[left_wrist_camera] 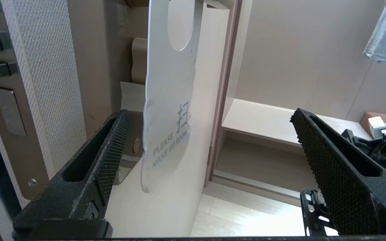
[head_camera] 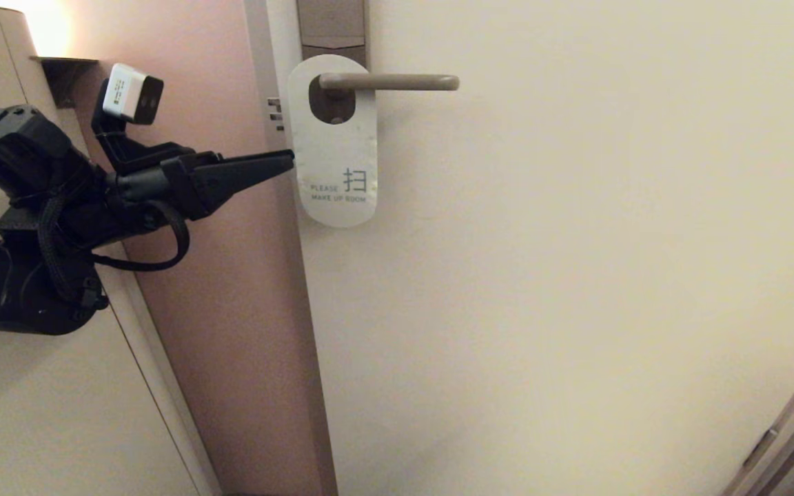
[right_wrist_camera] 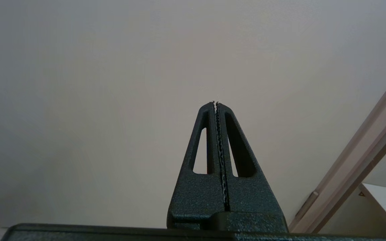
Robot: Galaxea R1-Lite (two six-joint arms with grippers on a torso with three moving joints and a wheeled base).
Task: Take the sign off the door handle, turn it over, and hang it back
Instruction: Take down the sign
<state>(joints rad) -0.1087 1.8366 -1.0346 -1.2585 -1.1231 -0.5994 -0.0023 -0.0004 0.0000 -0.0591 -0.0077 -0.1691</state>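
While the sign (head_camera: 333, 141) hangs white side out on the door handle (head_camera: 389, 83), I have the left end effector (head_camera: 288, 160) spread wide at its edge. Closing off-centre could swing the card away. Right end effector (right_wrist_camera: 216, 104): closed, idle.

Pale floor (left_wrist_camera: 246, 214) — seemingly tiled (bare).
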